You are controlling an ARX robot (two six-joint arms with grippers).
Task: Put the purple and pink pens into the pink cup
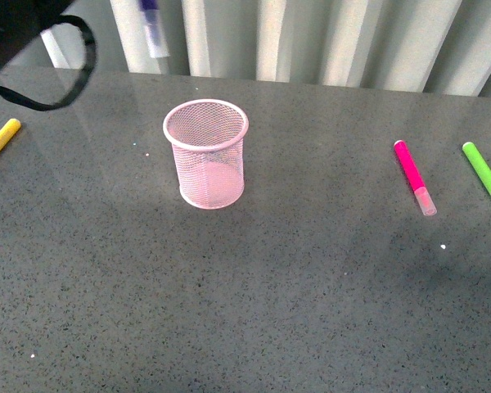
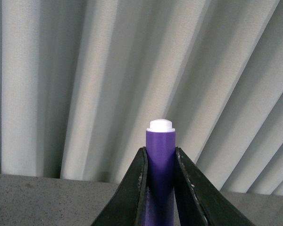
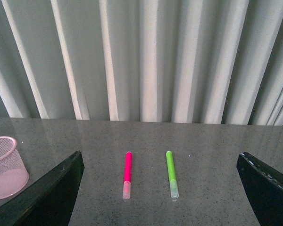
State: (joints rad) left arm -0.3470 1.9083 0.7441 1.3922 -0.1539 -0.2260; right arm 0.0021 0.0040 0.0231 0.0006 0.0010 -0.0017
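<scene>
1. Pale pleated curtain [image 1: 352,41] hangs behind a dark speckled table [image 1: 245,311].
2. A black cable [image 1: 65,90] loops at the upper left of the front view.
3. The pink mesh cup [image 1: 206,153] stands upright on the table, left of centre.
4. The left gripper [image 2: 160,151] is clenched on the purple pen [image 2: 160,141], with fingers [image 2: 132,188] pressing both sides of the barrel. The pen's white end pokes past the tips. In the front view the pen hangs upright in the air against the curtain, pale cap down, behind the cup and to its left.
5. The right gripper [image 3: 160,159] is released, its jaws spread wide above the table.
6. The pink pen [image 1: 413,174] lies flat, well right of the cup, with its cap toward the robot.
7. A green pen [image 1: 483,173] lies near it, further right.
8. A yellow pen [image 1: 0,141] lies at the table's left edge.
</scene>
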